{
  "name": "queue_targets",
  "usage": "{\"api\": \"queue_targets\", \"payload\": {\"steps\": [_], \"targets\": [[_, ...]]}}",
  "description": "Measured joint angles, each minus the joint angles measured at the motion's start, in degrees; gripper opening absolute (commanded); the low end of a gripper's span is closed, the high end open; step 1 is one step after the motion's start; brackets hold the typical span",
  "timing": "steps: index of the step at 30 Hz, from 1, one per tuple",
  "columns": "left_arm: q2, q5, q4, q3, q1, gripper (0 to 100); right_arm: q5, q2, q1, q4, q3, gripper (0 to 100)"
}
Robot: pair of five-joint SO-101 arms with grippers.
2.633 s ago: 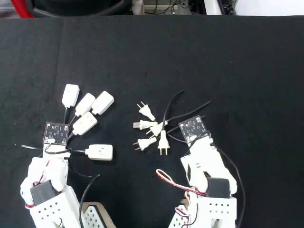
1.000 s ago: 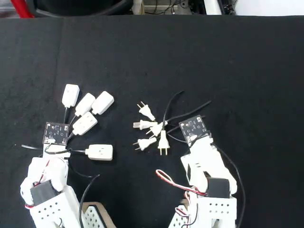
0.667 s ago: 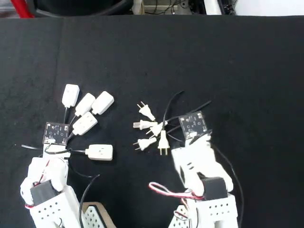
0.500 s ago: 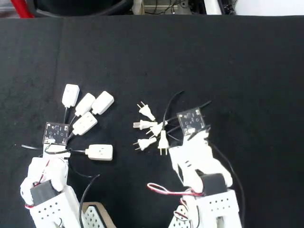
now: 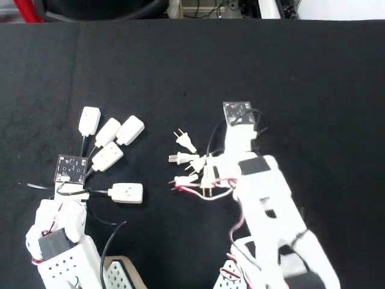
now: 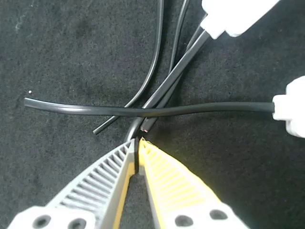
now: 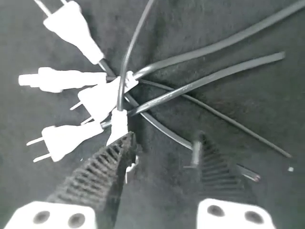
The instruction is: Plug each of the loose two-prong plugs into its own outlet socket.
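Right now my right gripper (image 7: 163, 140) hangs spread wide just over the fan of white two-prong plugs (image 7: 90, 98). They lie near the middle of the desk (image 5: 313, 90), their plug cords (image 7: 209, 47) meeting in one bunch. I judge the jaws are apart so that one finger can drop on either side of the nearest plug's body without snagging its neighbours. My left gripper (image 6: 138, 145) is pressed together on the black socket cords (image 6: 171, 81) where they converge, probably to anchor them. The outlet sockets (image 5: 108, 144) fan out toward the desk's left edge, well apart from the plugs, none mated yet.
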Motion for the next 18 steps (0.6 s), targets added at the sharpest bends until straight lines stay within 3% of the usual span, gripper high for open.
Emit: {"api": "queue_targets", "payload": {"steps": [10, 18], "targets": [[0.00, 0.00, 0.00, 0.00, 0.00, 3, -4.04, 6.68, -7.47, -4.04, -0.70, 13.6], [0.00, 0.00, 0.00, 0.00, 0.00, 3, -4.31, 7.74, -8.44, -4.92, -0.88, 11.6]]}}
